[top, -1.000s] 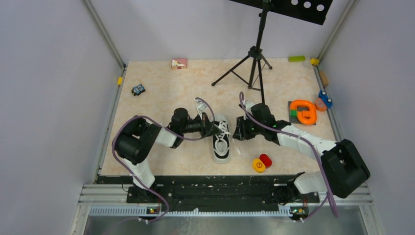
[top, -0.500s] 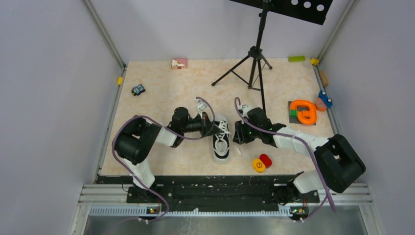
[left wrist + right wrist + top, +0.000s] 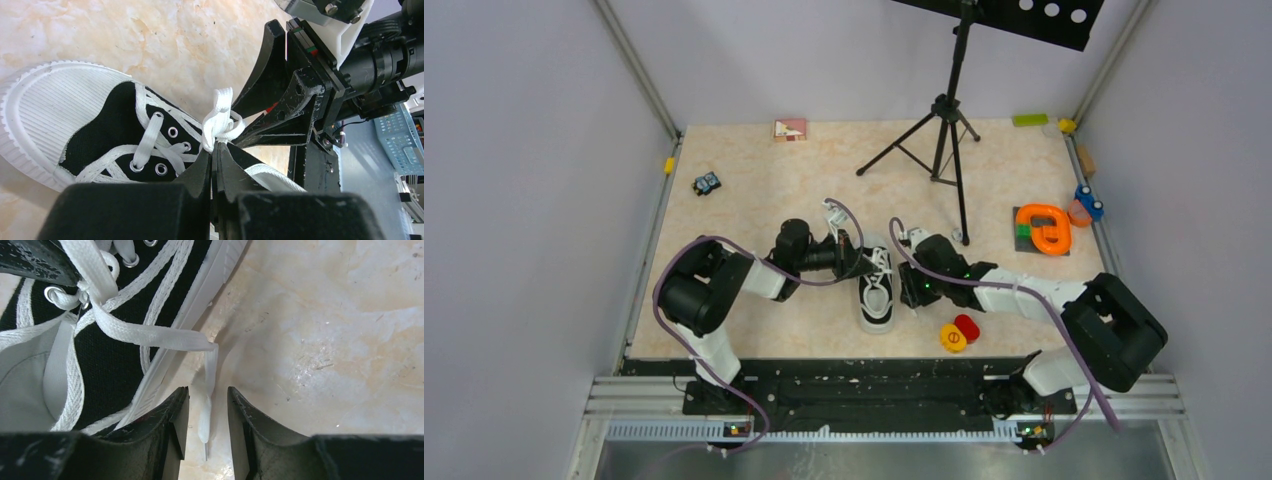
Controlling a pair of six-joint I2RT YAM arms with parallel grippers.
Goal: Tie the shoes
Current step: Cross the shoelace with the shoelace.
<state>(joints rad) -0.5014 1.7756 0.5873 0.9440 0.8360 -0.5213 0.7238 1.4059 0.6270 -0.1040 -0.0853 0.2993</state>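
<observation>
The black sneaker (image 3: pixel 877 295) with its white toe cap lies mid-table, toe toward the back. My left gripper (image 3: pixel 860 262) is shut on a bunched white lace (image 3: pixel 220 120) just above the eyelets of the sneaker (image 3: pixel 95 130); its fingertips (image 3: pixel 214 151) meet on it. My right gripper (image 3: pixel 908 290) is low at the shoe's right side and open. In the right wrist view the loose lace end (image 3: pixel 205 415) lies on the table between the right gripper's (image 3: pixel 207 396) fingers, untouched, beside the sole of the sneaker (image 3: pixel 120 355).
A black tripod stand (image 3: pixel 944 140) stands behind the shoe. Red and yellow discs (image 3: pixel 959 332) lie near the right arm. An orange toy (image 3: pixel 1044 228) and a blue toy (image 3: pixel 1089 203) sit at the right edge. A toy car (image 3: pixel 707 183) and a pink block (image 3: pixel 790 129) are at the back left.
My right gripper has moved nearer and lower along the shoe's right side, down to the loose lace end. The left gripper and the shoe have stayed put.
</observation>
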